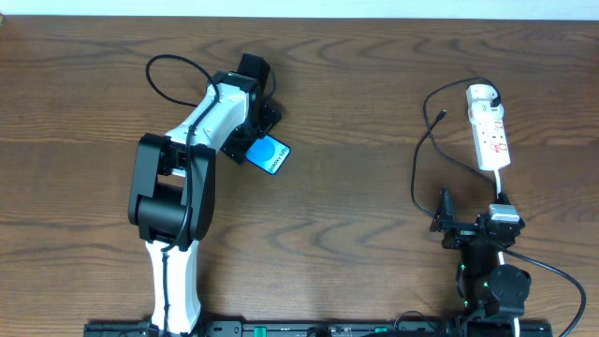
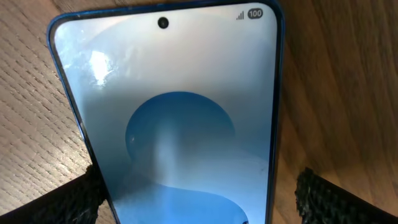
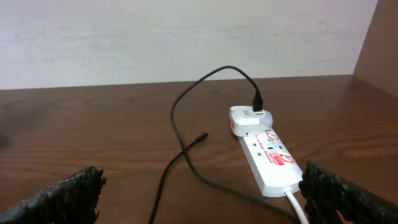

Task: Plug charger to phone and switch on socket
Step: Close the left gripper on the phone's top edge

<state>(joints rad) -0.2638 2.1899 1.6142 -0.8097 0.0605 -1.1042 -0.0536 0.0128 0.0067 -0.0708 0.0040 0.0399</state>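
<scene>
As it straddles the phone (image 2: 174, 93), the left gripper (image 2: 199, 186) gapes.

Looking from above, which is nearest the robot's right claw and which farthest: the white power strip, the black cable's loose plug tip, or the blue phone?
1. The socket: just ahead of the right gripper, on the right side.
2. The charger's plug tip: farther back, left of the socket.
3. The phone: far off on the left side.
</scene>
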